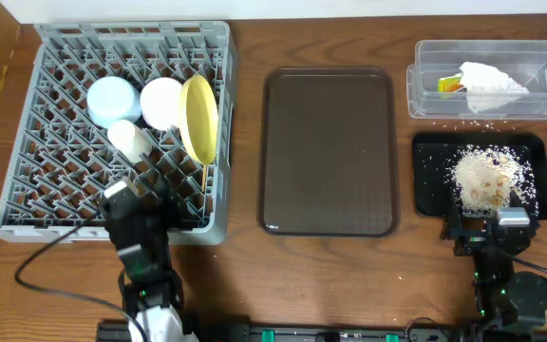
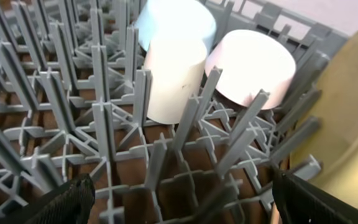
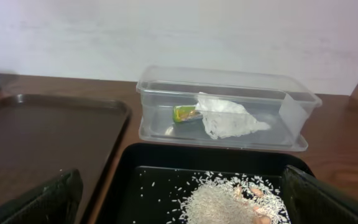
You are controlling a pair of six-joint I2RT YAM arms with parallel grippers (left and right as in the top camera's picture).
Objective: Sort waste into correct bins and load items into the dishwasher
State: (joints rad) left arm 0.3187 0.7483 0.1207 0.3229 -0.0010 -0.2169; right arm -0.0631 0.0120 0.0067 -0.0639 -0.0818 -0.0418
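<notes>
The grey dishwasher rack [image 1: 55, 204] holds a light blue bowl [image 1: 112, 100], a pale pink bowl [image 1: 162, 102], a white cup [image 1: 129, 140] and a yellow plate [image 1: 199, 119] on edge. A thin chopstick [image 1: 204, 177] pokes down beside the plate. My left gripper [image 1: 150, 190] hovers open over the rack's front part, with the cup [image 2: 173, 74] and the pink bowl [image 2: 253, 65] ahead of it. The crumpled wrapper [image 1: 487, 87] lies in the clear tub [image 1: 416, 90]. Rice crumbs [image 1: 487, 176] are heaped in the black tray [image 1: 427, 195]. At that tray's near edge my right gripper [image 1: 487, 217] stands open and empty.
An empty dark brown serving tray [image 1: 329, 152] lies between the rack and the bins. Loose rice grains [image 1: 463, 126] dot the table between the tub and the black tray. A black cable [image 1: 46, 275] loops at the front left.
</notes>
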